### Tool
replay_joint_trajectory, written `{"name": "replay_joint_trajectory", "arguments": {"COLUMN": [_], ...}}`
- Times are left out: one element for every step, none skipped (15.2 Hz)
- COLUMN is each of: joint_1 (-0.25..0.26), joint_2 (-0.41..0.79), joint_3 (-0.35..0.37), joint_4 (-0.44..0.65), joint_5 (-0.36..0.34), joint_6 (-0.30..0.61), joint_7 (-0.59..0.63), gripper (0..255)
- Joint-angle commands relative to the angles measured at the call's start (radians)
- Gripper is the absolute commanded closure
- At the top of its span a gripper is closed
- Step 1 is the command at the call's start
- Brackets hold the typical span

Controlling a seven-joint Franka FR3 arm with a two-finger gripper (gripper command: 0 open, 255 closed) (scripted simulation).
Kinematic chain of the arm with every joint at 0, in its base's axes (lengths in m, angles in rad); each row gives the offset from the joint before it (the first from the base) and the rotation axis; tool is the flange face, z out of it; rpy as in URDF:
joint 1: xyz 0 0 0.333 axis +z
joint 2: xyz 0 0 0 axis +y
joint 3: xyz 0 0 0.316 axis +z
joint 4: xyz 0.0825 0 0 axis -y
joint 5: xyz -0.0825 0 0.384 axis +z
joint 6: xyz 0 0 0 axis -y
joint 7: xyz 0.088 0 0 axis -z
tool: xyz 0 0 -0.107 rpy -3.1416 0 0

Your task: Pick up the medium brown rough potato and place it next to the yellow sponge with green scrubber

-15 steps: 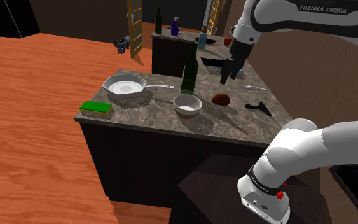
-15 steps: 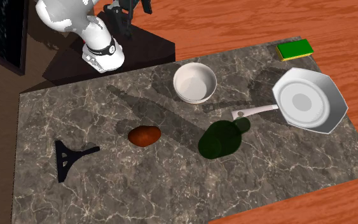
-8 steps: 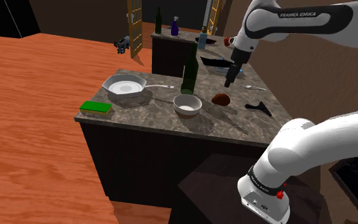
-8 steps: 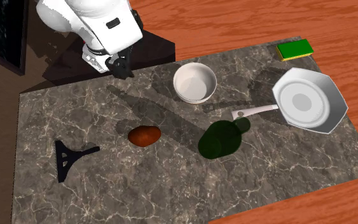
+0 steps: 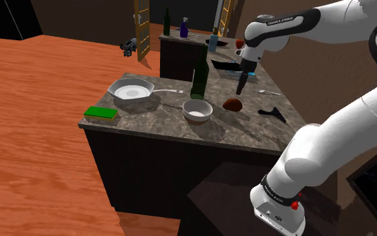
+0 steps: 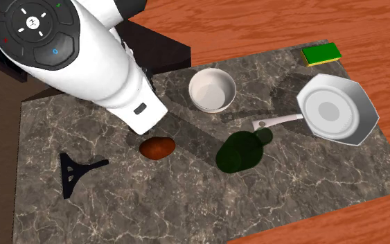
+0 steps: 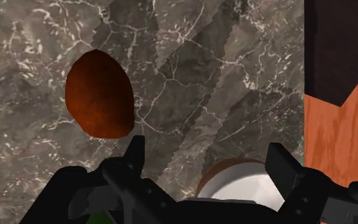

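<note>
The brown potato [image 5: 232, 104] lies on the dark marble counter [image 5: 153, 114], between the white bowl [image 5: 197, 110] and a black tool [image 5: 272, 112]. My gripper [image 5: 242, 86] hangs above the potato and slightly behind it, pointing down. In the wrist view my gripper [image 7: 209, 159] stands open with nothing between its fingers; the potato [image 7: 99, 94] lies off to the side of one fingertip [image 7: 135, 153]. The yellow sponge with its green top [image 5: 101, 113] rests at the counter's corner on the shoulder view's left. From the second exterior view the potato [image 6: 157, 147] sits just below my white arm, and the sponge [image 6: 321, 54] is far right.
A tall green bottle [image 5: 200, 74] stands close to the potato, with a white pan [image 5: 133, 90] beyond it. The bowl [image 6: 212, 90] lies between potato and sponge. A black scraper [image 6: 75, 171] sits near the counter's left side. Orange wooden floor [image 7: 339, 133] borders the counter.
The arm has swung out over the counter and now covers the second exterior view's upper left. The gripper has shifted slightly and come down closer to the potato. Nothing on the counter moved.
</note>
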Motion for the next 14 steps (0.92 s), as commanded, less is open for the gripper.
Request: {"name": "replay_joint_trajectory", "arguments": {"joint_1": [0.019,0.027,0.031,0.032,0.027,0.017,0.001,-0.019,-0.04,-0.042,-0.042,-0.041,-0.039,-0.038], "joint_2": [0.106,0.162,0.221,0.283,0.346,0.409,0.471,0.532,0.584,0.585,0.586,0.587,0.589,0.591], "joint_3": [-0.06,-0.085,-0.106,-0.123,-0.134,-0.14,-0.139,-0.132,-0.122,-0.117,-0.115,-0.113,-0.111,-0.11], "joint_4": [0.051,0.08,0.112,0.145,0.18,0.218,0.256,0.297,0.335,0.323,0.311,0.299,0.288,0.277], "joint_5": [0.044,0.074,0.107,0.143,0.181,0.219,0.255,0.288,0.316,0.317,0.319,0.322,0.325,0.328], "joint_6": [0.013,0.014,0.013,0.009,0.002,-0.007,-0.018,-0.031,-0.043,-0.03,-0.017,-0.005,0.008,0.021], "joint_7": [-0.128,-0.189,-0.251,-0.314,-0.376,-0.437,-0.494,-0.548,-0.592,-0.593,-0.594,-0.596,-0.598,-0.6], "gripper": [0,0,0,0,0,0,0,0,0,0,0,0,0,0]}}
